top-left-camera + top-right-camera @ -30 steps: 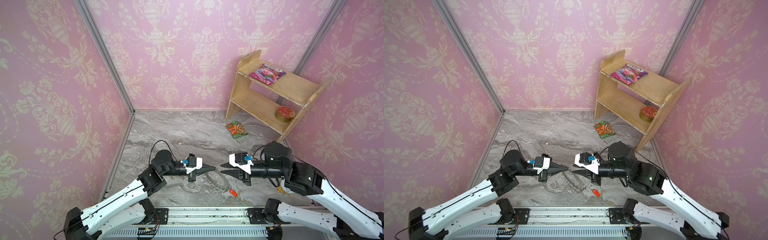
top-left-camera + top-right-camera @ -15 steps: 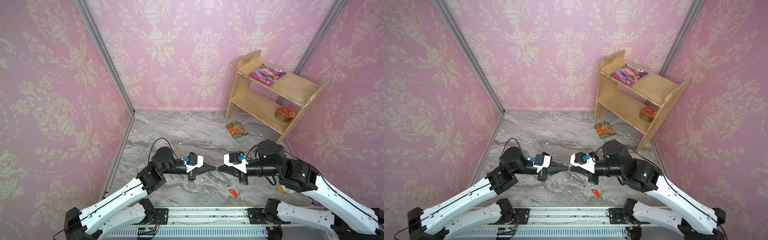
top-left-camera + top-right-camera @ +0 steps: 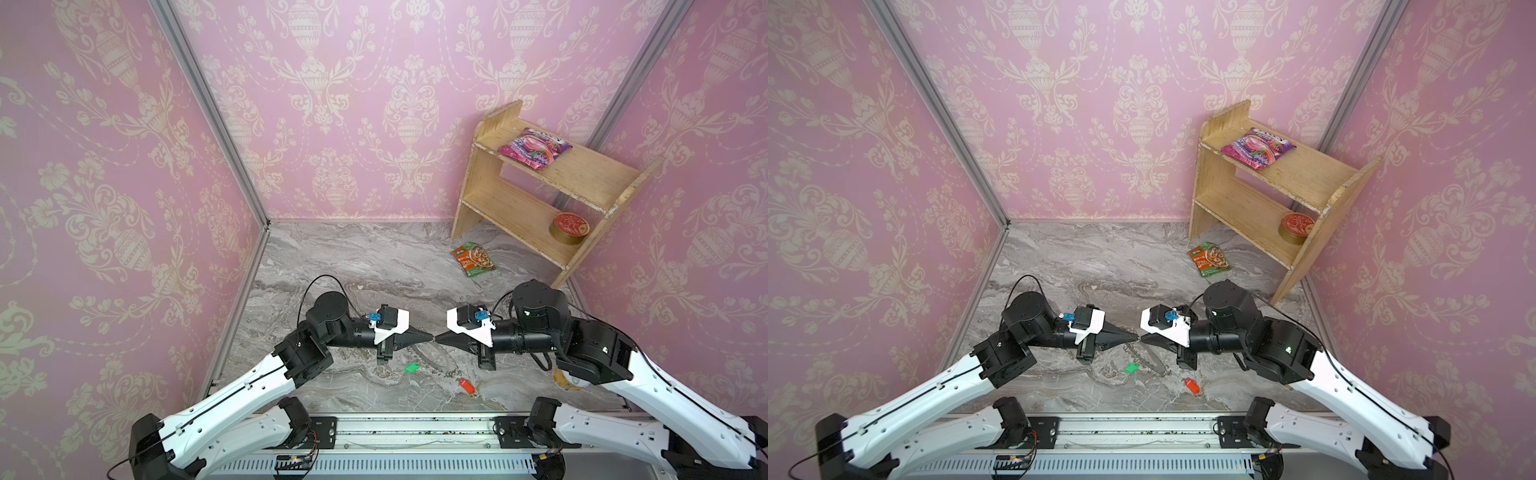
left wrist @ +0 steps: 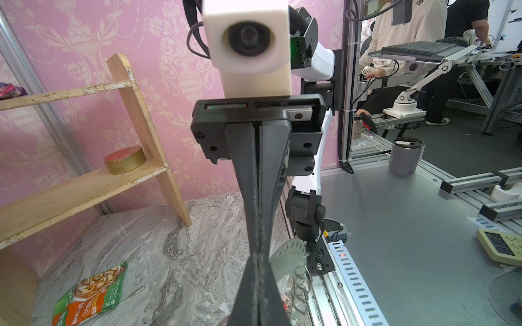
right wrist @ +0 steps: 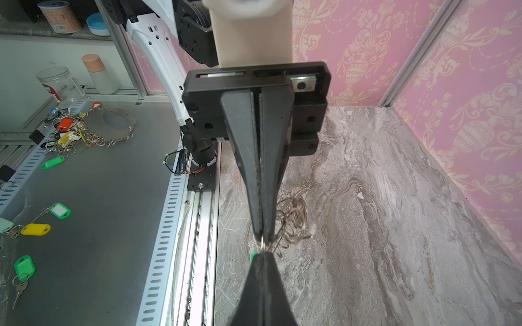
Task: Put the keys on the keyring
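Observation:
My left gripper (image 3: pixel 429 337) (image 3: pixel 1135 337) and right gripper (image 3: pixel 437 338) (image 3: pixel 1143 338) meet tip to tip above the marble table, both shut. The grey keyring (image 3: pixel 434 358) (image 3: pixel 1148 362) hangs between and below the tips. Its thin metal edge (image 5: pixel 262 245) runs from one pair of tips into the other in the right wrist view, with the wire loops (image 5: pixel 293 218) beside it. Its flat disc (image 4: pixel 291 254) shows next to my left gripper (image 4: pixel 258 255). A green-tagged key (image 3: pixel 411 368) (image 3: pixel 1131 368) is in the air and a red-tagged key (image 3: pixel 467 386) (image 3: pixel 1190 385) lies on the table below.
A wooden shelf (image 3: pixel 582 178) stands at the back right with a pink packet (image 3: pixel 534 149) and a red tin (image 3: pixel 568 226). An orange-green food packet (image 3: pixel 473 259) lies before it. Pink walls close in three sides; a rail (image 3: pixel 395 428) runs along the front.
The right gripper has moved left to meet the left gripper's tip and has closed its jaws. The left gripper has stayed shut and shifted only slightly.

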### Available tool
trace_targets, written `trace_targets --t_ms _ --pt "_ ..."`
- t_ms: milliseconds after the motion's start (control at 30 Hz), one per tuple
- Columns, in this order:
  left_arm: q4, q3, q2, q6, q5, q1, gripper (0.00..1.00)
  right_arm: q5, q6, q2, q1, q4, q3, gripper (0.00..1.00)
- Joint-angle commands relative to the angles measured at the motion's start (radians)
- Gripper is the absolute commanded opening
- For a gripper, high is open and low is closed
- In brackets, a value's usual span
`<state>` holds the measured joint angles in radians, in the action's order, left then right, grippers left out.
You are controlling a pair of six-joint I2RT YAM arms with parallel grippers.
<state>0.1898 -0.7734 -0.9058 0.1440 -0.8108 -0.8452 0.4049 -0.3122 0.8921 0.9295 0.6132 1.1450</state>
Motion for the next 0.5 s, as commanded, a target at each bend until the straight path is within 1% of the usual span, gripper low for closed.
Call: trace_targets --t_ms 0,200,233,300,400,467 --pt "0.025 -0.044 0.016 0.005 -0.026 0.003 0.00 0.016 0.054 -0.024 -0.013 -0.087 -0.050 0.00" --pt "0.042 -0.031 0.027 0.004 0.000 0.002 0.00 0.041 0.136 -0.075 -0.053 -0.196 -0.118 0.00" --pt "0.049 -0.029 0.029 0.001 0.005 0.002 0.04 0.037 0.145 -0.080 -0.056 -0.207 -0.124 0.00" --pt "0.061 -0.023 0.035 -0.004 0.017 0.002 0.14 0.036 0.155 -0.087 -0.061 -0.220 -0.131 0.00" --pt "0.070 -0.018 0.045 -0.009 0.033 0.003 0.16 0.034 0.166 -0.094 -0.066 -0.237 -0.141 0.00" --pt "0.071 -0.017 0.052 -0.015 0.049 0.002 0.20 0.026 0.171 -0.100 -0.068 -0.248 -0.146 0.00"
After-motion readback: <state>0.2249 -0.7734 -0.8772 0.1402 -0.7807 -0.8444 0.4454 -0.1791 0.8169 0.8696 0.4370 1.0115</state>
